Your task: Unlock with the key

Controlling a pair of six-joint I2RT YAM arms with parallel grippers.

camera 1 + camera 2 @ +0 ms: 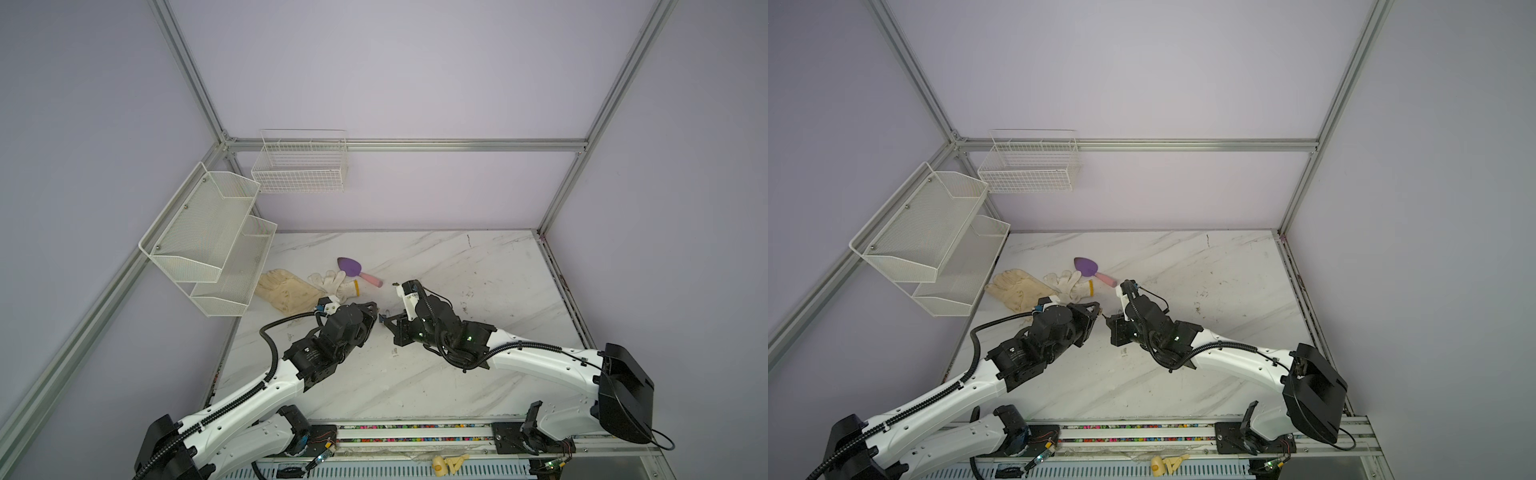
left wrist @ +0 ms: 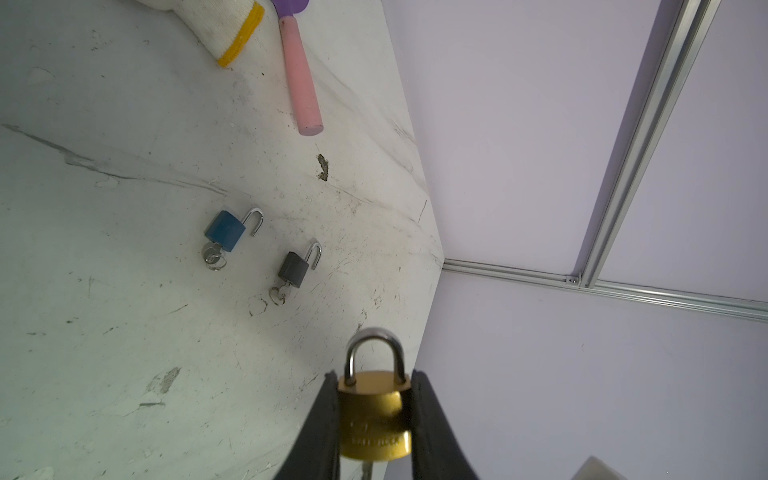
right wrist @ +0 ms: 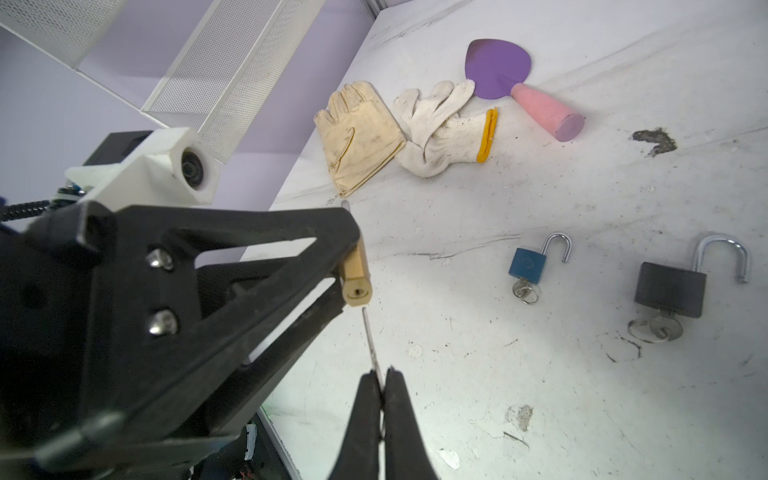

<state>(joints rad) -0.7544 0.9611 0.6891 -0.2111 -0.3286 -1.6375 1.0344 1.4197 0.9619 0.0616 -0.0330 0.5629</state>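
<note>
My left gripper (image 2: 374, 376) is shut on a brass padlock (image 2: 374, 415), one finger on each side of its body, and holds it above the table. The shackle is closed. In the right wrist view the padlock (image 3: 355, 274) shows its keyhole face. My right gripper (image 3: 380, 374) is shut on a thin silver key (image 3: 370, 336), seen edge-on. The key's tip reaches the lock's bottom face beside the keyhole; whether it is inside I cannot tell. In both top views the left gripper (image 1: 376, 318) and the right gripper (image 1: 384, 323) meet tip to tip at mid-table.
A blue padlock (image 3: 527, 268) and a black padlock (image 3: 669, 289) lie on the marble table (image 1: 457, 374) with shackles open and keys in them. Behind them lie two gloves (image 1: 291, 291) and a purple trowel (image 1: 357, 272) with a pink handle. White mesh racks (image 1: 208, 241) hang on the left wall.
</note>
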